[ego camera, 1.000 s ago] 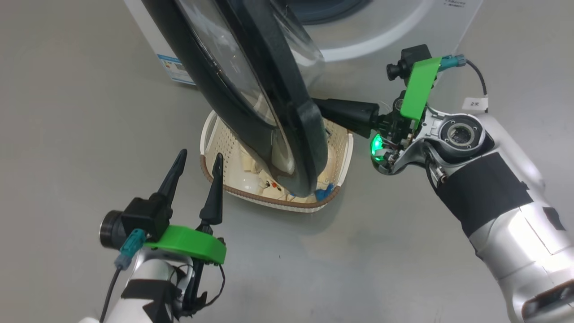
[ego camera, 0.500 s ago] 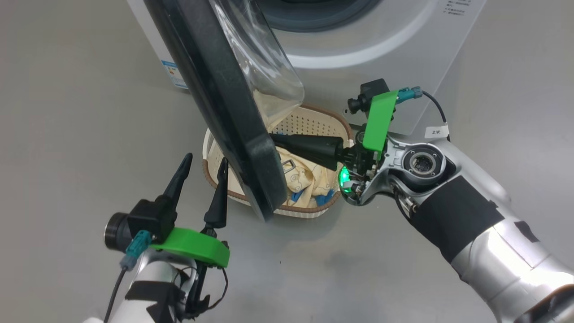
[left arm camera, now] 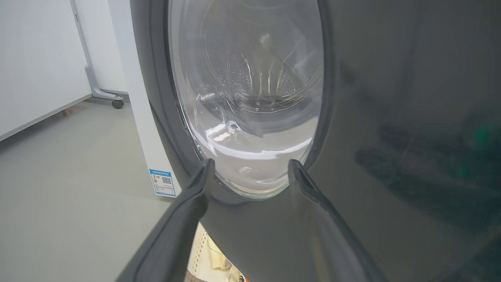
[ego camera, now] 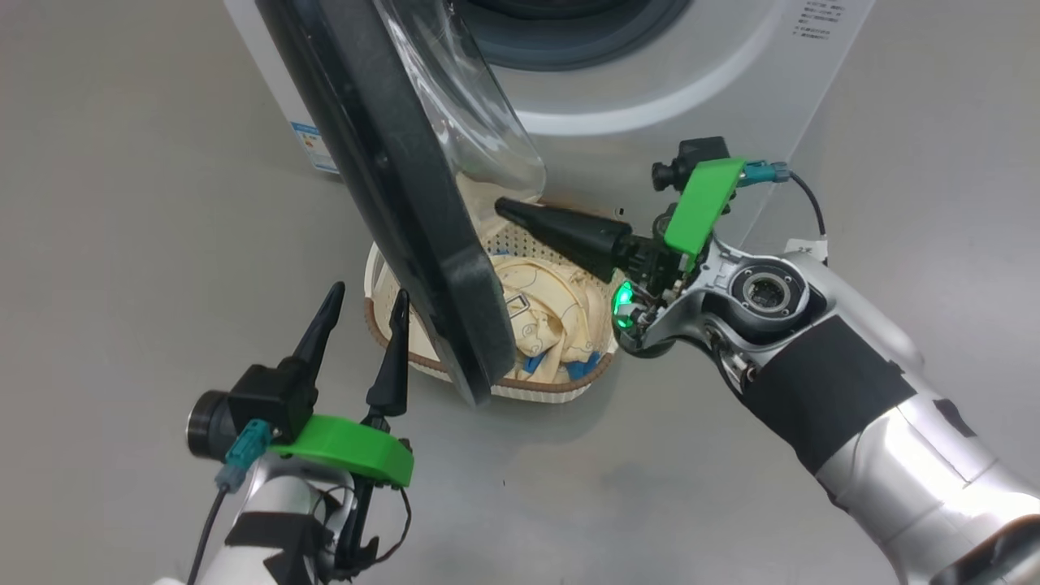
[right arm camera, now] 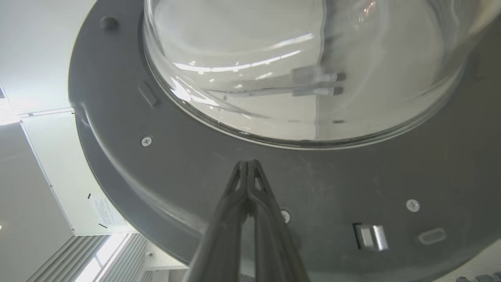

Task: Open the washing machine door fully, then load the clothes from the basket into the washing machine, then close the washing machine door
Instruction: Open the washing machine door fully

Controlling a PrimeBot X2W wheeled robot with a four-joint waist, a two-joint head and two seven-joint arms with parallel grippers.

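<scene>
Left pincer held apart, idle by outer face of half-open washing machine door. Basket with clothes seen under door edge. Right pincer pressed together, pointed at inner rim, likely for pushing wider. Behind: washing machine.

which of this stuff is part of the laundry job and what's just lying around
Job: washing machine door, washing machine, basket, clothes, right gripper, left gripper.
Just there: blue label, wheeled stand.
</scene>
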